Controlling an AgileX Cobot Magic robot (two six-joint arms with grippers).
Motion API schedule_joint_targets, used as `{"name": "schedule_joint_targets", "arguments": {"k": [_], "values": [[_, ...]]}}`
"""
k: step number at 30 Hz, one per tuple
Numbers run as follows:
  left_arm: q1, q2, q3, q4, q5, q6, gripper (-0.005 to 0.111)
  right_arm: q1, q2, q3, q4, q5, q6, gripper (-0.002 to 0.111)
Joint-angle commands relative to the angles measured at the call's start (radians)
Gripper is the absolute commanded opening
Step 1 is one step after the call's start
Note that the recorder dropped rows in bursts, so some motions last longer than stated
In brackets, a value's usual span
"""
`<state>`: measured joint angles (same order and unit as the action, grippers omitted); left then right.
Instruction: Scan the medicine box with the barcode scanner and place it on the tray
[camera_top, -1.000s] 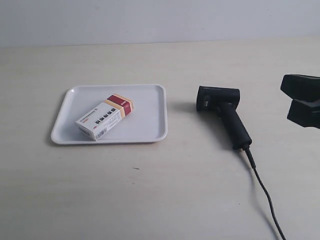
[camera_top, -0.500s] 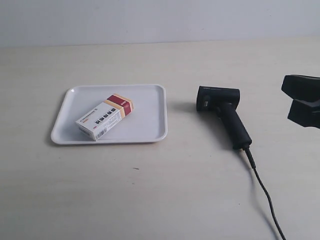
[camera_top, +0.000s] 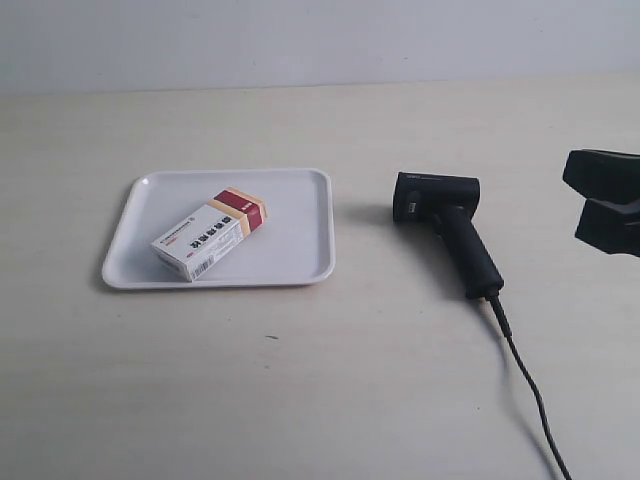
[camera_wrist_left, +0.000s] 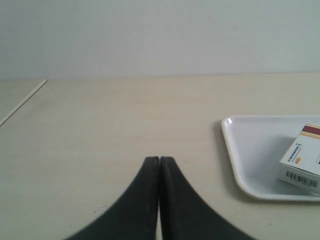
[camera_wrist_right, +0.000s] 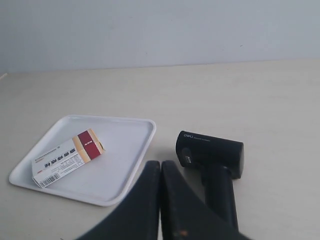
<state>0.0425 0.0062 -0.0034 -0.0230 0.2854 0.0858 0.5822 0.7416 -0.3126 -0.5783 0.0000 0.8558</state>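
The medicine box (camera_top: 210, 235) lies flat on the white tray (camera_top: 300, 215), its red and tan end toward the back. To the tray's right, the black barcode scanner (camera_top: 445, 225) lies on the table, head toward the tray and cable (camera_top: 525, 375) trailing to the front. In the right wrist view my right gripper (camera_wrist_right: 161, 162) is shut and empty, just short of the scanner (camera_wrist_right: 212, 155), with the box (camera_wrist_right: 67, 157) and tray (camera_wrist_right: 125, 145) beyond. My left gripper (camera_wrist_left: 159, 158) is shut and empty over bare table, beside the tray (camera_wrist_left: 250, 150) and box (camera_wrist_left: 302, 162).
A black gripper (camera_top: 600, 200) of the arm at the exterior view's right hangs at that view's right edge, apart from the scanner. A pale wall runs behind the light table (camera_top: 300, 400).
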Motion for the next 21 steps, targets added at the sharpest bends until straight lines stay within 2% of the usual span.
{"name": "schedule_joint_targets", "arguments": {"k": [1, 16, 18, 21], "values": [[0.002, -0.006, 0.003, 0.012, -0.004, -0.061, 0.003, 0.000, -0.009, 0.004, 0.001, 0.000, 0.000, 0.000], [0.002, -0.006, 0.003, 0.017, -0.004, -0.059, 0.003, 0.000, -0.008, 0.004, 0.014, 0.000, 0.000, 0.000], [0.002, -0.006, 0.003, 0.017, -0.004, -0.059, 0.003, 0.000, -0.021, 0.009, 0.112, 0.017, 0.000, 0.000], [0.002, -0.006, 0.003, 0.017, -0.004, -0.059, 0.003, 0.000, -0.097, 0.079, 0.412, 0.000, -0.039, 0.000]]}}
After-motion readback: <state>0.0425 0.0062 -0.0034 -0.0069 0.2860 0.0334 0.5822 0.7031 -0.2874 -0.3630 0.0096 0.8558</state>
